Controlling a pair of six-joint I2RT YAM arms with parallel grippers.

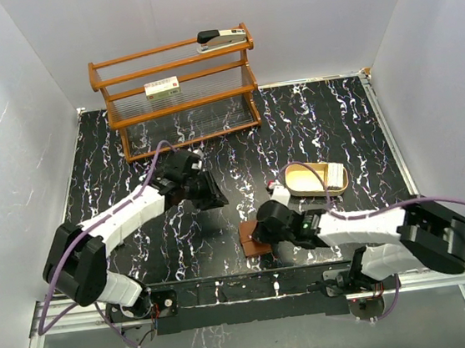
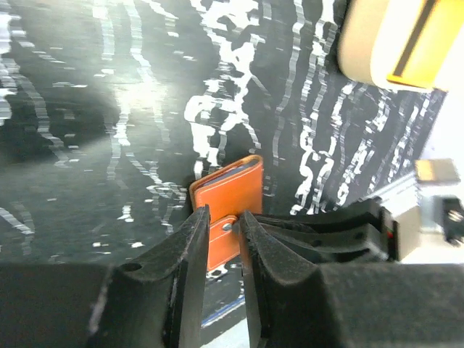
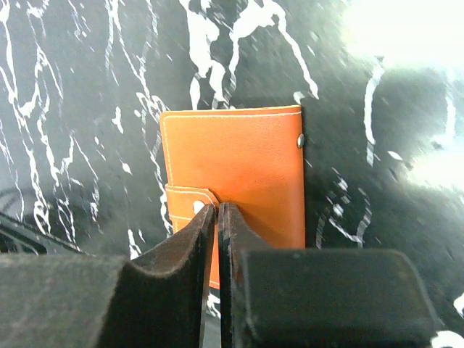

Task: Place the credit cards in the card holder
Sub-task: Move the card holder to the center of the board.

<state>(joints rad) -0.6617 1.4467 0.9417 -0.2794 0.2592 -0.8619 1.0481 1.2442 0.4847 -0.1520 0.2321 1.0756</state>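
The card holder [image 1: 249, 241] is a brown leather wallet lying closed on the black marbled table, its snap tab fastened. My right gripper [image 1: 262, 234] is directly over it. In the right wrist view the jaws [image 3: 217, 206] are shut, with their tips on the card holder [image 3: 239, 156] at the end of the tab. My left gripper [image 1: 209, 193] hovers to the left and farther back, clear of the wallet. Its jaws [image 2: 223, 214] stand slightly open with nothing between them, and the card holder [image 2: 232, 190] shows beyond the gap. I cannot make out the credit cards for certain; a pale flat piece [image 1: 337, 177] lies in the tray.
A shallow tan tray [image 1: 310, 179] sits just behind and right of the wallet. A wooden rack [image 1: 178, 104] stands at the back left, holding a stapler [image 1: 221, 38] and a white box [image 1: 162, 87]. White walls enclose the table.
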